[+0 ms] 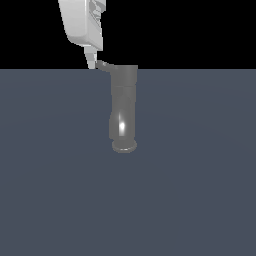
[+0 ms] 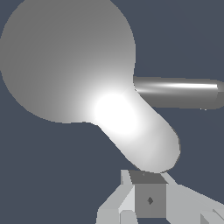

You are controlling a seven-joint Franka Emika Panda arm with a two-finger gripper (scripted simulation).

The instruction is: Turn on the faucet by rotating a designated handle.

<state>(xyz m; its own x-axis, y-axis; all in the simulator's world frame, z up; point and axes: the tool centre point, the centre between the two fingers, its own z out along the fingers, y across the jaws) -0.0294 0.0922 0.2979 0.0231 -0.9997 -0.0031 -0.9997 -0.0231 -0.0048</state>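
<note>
Faucet (image 1: 123, 107), dull grey upright metal column, stands mid-surface (image 1: 200, 190). Your white hand (image 1: 92, 61) sits at its thin grey lever handle (image 1: 103, 65), on the exterior view's left. You cannot tell the hand's opening.

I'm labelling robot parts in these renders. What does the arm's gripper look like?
The white, blocky gripper has a smooth, tapered pale grey-white body with angular facets and a thin light-grey finger below it. In the wrist view a finger shows a darker grey square pad with a small diamond mark. No cables or lettering show.
</note>
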